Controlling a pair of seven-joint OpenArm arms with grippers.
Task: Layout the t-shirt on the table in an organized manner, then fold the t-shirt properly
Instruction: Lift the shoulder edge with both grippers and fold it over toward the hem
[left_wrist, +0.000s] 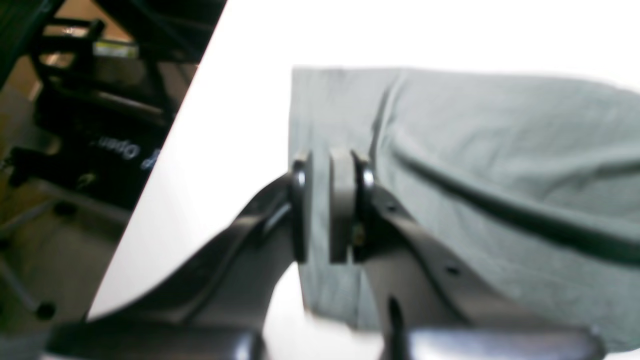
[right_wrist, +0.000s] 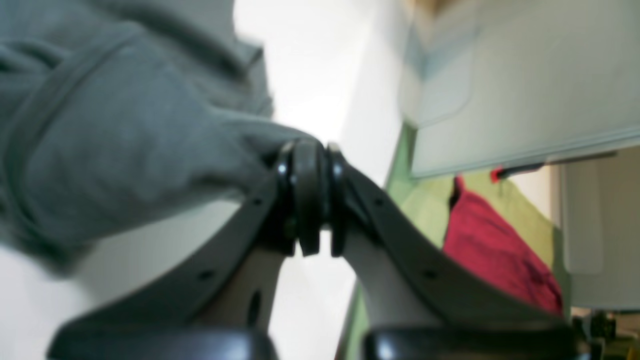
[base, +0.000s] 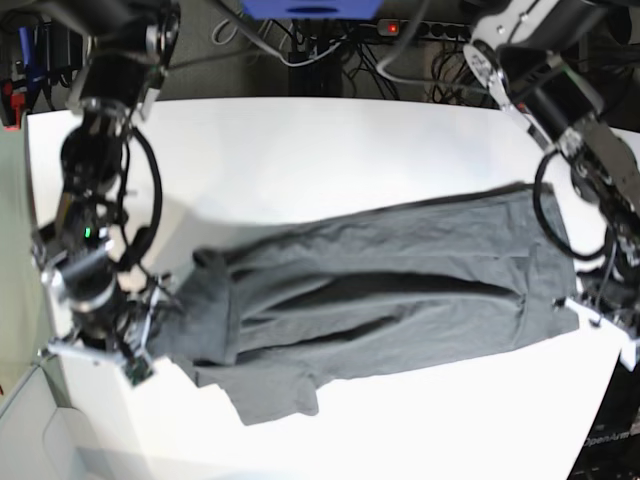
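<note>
The dark grey t-shirt (base: 380, 280) lies stretched lengthwise across the white table (base: 350, 150). A sleeve spreads toward the front edge. My right gripper (base: 150, 315) is at the shirt's left end. In the right wrist view this right gripper (right_wrist: 311, 160) is shut on a pinch of t-shirt (right_wrist: 125, 140), which is drawn up to its tips. My left gripper (base: 590, 312) is at the shirt's right end. In the left wrist view the left gripper (left_wrist: 320, 170) is above the straight hem of the t-shirt (left_wrist: 500, 150). Its jaws are nearly together with no cloth between them, and a long fold runs across the shirt below.
The table's (left_wrist: 240, 100) edge runs diagonally close to the left gripper, with a dark stand (left_wrist: 100, 125) beyond it. Beside the right gripper are a red cloth (right_wrist: 495, 245), a green cloth (right_wrist: 430, 210) and a pale panel (right_wrist: 500, 90). Cables (base: 330, 40) hang behind the table.
</note>
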